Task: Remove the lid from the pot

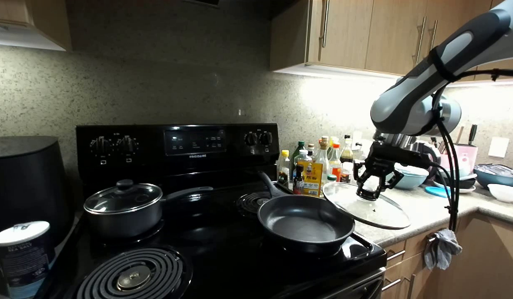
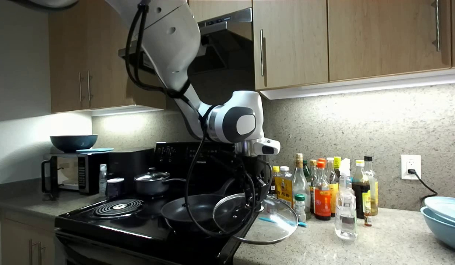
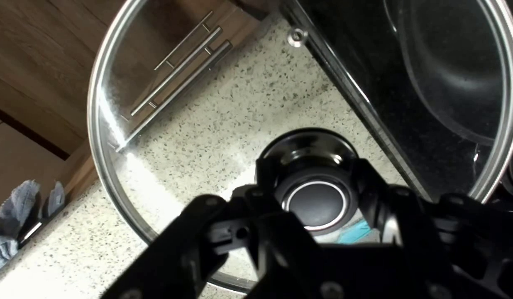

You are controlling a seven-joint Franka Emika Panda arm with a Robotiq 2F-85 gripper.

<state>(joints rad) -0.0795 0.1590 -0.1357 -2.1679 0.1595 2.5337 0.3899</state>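
Under-cabinet light (image 2: 363, 85) falls on a speckled counter (image 2: 319, 252) and on the row of sauce bottles (image 2: 322, 202) near the backsplash (image 2: 360, 132), just beside a black Frigidaire range (image 1: 223, 265). On that range sits a dark non-stick frying pan (image 1: 306, 220), uncovered, while its glass lid (image 1: 379, 214) hangs just beside it, above the range's edge and the counter, apparently a little tilted. The 2 fingers (image 3: 370, 191) stand partway apart, clamped around the sides of the lid's black knob (image 3: 316, 203), and hold nothing else. Lifting looks done, so the step in hand, as I judge it, is carrying the lid clear. Part of the pan shows through the glass in the wrist view, so the metal rim (image 3: 94, 116) may need to travel farther out over the counter before coming down. Next, the move calls for levelling the lid, keeping it away from the bottles and the flat blue item (image 2: 303, 224) lying on the counter, lowering it until something supports the rim, and only then letting go of the knob.
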